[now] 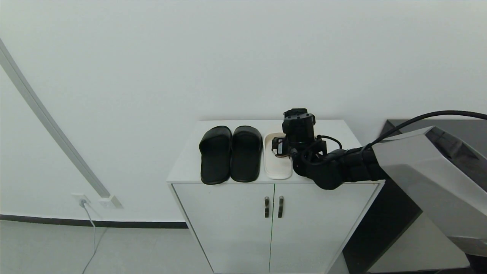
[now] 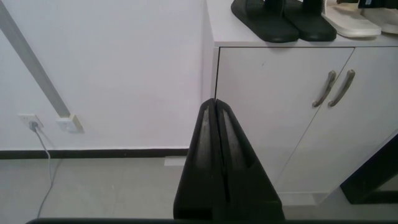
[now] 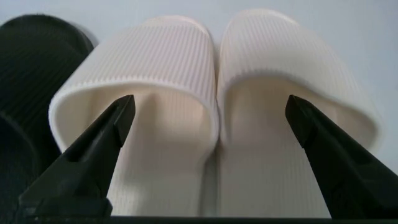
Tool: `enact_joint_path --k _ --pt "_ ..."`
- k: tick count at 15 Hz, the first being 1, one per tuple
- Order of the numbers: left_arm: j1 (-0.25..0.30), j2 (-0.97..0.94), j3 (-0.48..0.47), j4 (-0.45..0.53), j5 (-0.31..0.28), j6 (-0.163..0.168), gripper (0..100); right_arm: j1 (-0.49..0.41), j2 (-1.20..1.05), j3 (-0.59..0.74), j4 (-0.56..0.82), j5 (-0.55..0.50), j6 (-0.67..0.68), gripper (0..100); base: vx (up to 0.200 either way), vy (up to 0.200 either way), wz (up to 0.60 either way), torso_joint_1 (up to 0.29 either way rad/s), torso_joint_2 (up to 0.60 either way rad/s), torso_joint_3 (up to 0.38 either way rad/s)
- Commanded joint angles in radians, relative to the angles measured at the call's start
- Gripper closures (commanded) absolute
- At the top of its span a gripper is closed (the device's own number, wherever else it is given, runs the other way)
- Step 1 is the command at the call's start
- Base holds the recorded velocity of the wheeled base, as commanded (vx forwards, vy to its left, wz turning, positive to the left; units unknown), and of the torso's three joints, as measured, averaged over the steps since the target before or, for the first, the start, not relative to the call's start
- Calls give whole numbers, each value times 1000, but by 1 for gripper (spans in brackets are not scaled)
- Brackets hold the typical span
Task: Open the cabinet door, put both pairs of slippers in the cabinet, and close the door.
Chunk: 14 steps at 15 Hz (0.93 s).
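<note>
- The white slippers (image 3: 161,81) lie side by side on top of the cabinet (image 1: 186,163), just to the right of the black slippers (image 1: 230,154).
- They look like light, soft foam with ribbed straps, so they should flex under a pinch. I judge the two inner strap edges, which touch in the middle, to be the best hold (one squeeze might lift the pair).
- The right gripper (image 3: 210,106) hovers close over them, its jaws spread wide across the pair and holding nothing.
- Both cabinet doors are closed, and their handles (image 1: 280,206) meet at the centre.
- The left gripper (image 2: 216,109) is held back, away from the cabinet, its jaws pressed together and empty.
</note>
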<state>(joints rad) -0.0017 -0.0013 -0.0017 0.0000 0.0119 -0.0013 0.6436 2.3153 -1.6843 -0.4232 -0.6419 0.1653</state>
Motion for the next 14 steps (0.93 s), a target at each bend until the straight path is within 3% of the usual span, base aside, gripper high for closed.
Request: enact_joint_path --k 1,5,6,14 --pt "0 1 0 0 0 0 100 -10 32 -40 0 7 -10 0 0 0 0 0 0 0" --pt "0 1 0 0 0 1 100 -16 44 -63 0 7 -24 0 0 0 0 0 0 0" --pt "0 1 0 0 0 0 100 -16 49 -64 0 7 -24 100 0 0 0 0 0 0" --pt "0 1 0 0 2 1 100 -15 53 -64 -42 5 -33 100 0 0 0 0 0 0"
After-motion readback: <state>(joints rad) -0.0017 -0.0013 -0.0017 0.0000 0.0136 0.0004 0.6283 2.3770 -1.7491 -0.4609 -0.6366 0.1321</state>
